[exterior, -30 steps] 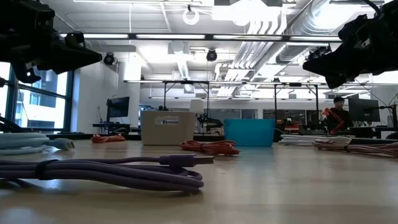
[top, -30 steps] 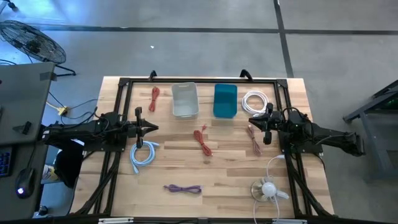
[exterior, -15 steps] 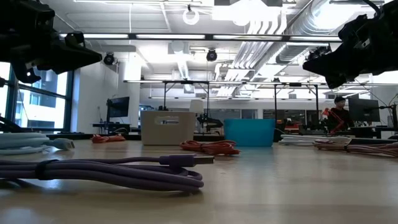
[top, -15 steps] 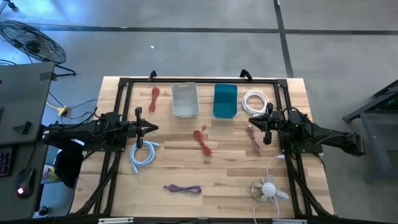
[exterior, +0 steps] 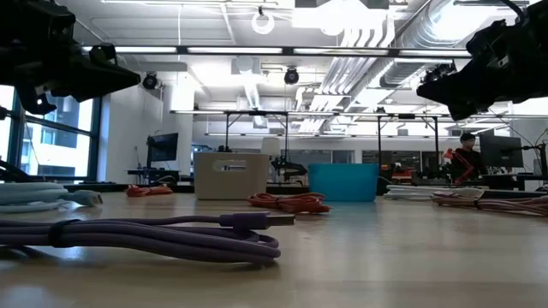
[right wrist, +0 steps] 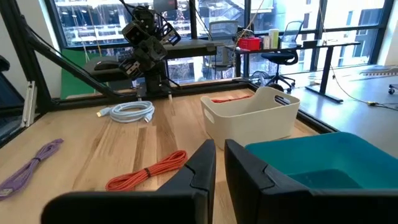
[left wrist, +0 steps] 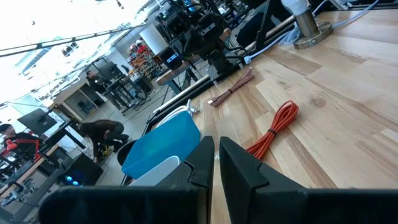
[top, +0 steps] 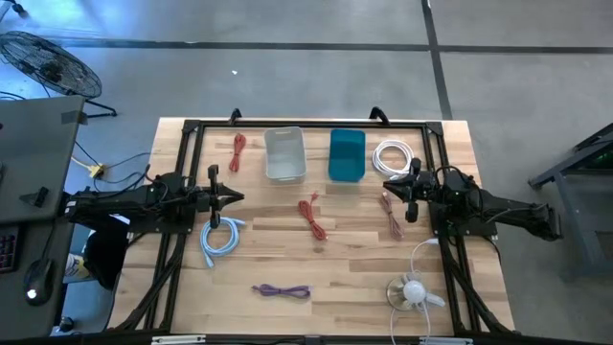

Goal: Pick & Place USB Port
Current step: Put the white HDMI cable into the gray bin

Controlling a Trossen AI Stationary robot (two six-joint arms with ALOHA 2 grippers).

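Both arms hang above the wooden table (top: 354, 278), one at each side, neither touching anything. The left hand (top: 234, 198) is up over the left part of the table, its two dark fingers (left wrist: 198, 167) drawn nearly together with only a thin slit between them and nothing held. The right hand (top: 391, 185) mirrors it on the right side, its fingers (right wrist: 202, 165) likewise almost closed on nothing. Cables lie scattered around. A light blue cable (top: 218, 236) is coiled just beside the left hand, toward the front of the table. A purple cable (top: 282, 289) lies near the front edge, and in the low view it fills the foreground (exterior: 154, 235). An orange-red cable (top: 311, 216) sits in the middle of the table between the two hands, and a second red cable (top: 238, 149) lies at the back, left of the white bin (top: 284, 153). The blue bin (top: 347, 154) stands just beside the white one on its right. A white coiled cable (top: 394, 155) rests right of the blue bin, close to the right hand, and a brownish cable (top: 391, 215) lies just in front of that hand. A small white lamp-like device (top: 413, 291) stands at the front right. Far off in the room behind, a person (exterior: 463, 154) sits at a desk.
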